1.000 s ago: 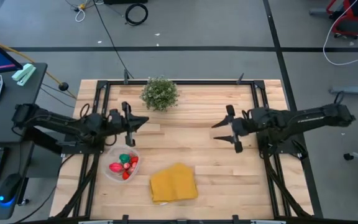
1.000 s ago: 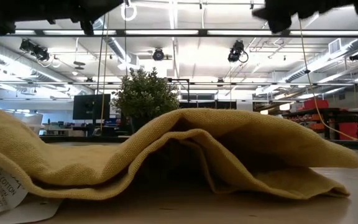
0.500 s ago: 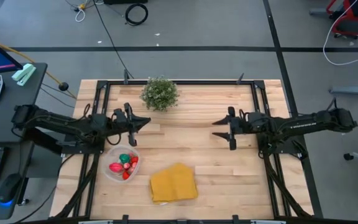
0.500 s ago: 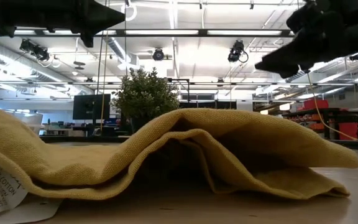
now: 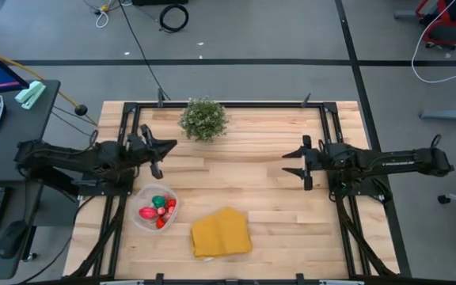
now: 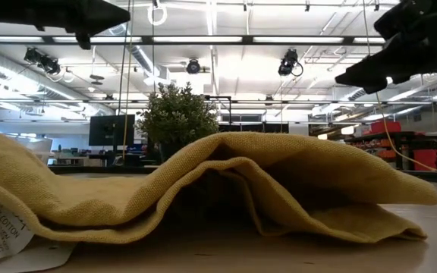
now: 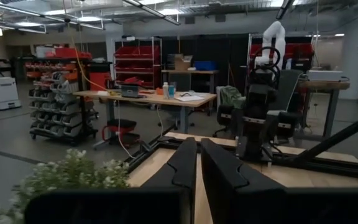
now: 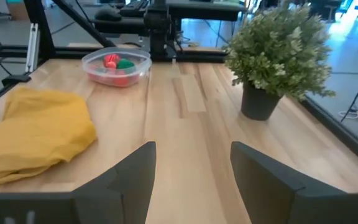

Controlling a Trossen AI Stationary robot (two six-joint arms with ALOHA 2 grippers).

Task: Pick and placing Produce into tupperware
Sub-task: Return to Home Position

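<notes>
The tupperware (image 5: pixel 169 193) stands on the table near its left near part. The red, pink and green produce (image 5: pixel 157 210) lies inside it, and it shows in the right wrist view too (image 8: pixel 115 62). My left gripper (image 5: pixel 171 146) hovers shut above the table, just to the far side of the tupperware. My right gripper (image 5: pixel 289 163) hovers open over the right half of the table and points toward the left. In its own view, its fingers (image 8: pixel 135 168) stand wide apart over bare wood. Neither gripper holds anything.
A folded yellow cloth (image 5: pixel 221 233) lies at the near middle and fills the low view (image 6: pixel 226 182). A potted green plant (image 5: pixel 204 119) stands at the far middle. Black frame rails (image 5: pixel 331 127) run along the table's sides. Bare wood lies between the two grippers.
Both arms have drawn back from the table's middle. My left gripper has moved toward the left edge and my right gripper toward the right edge. In the low view, the right gripper also came down from the top of the picture. The produce, tupperware and cloth have stayed put.
</notes>
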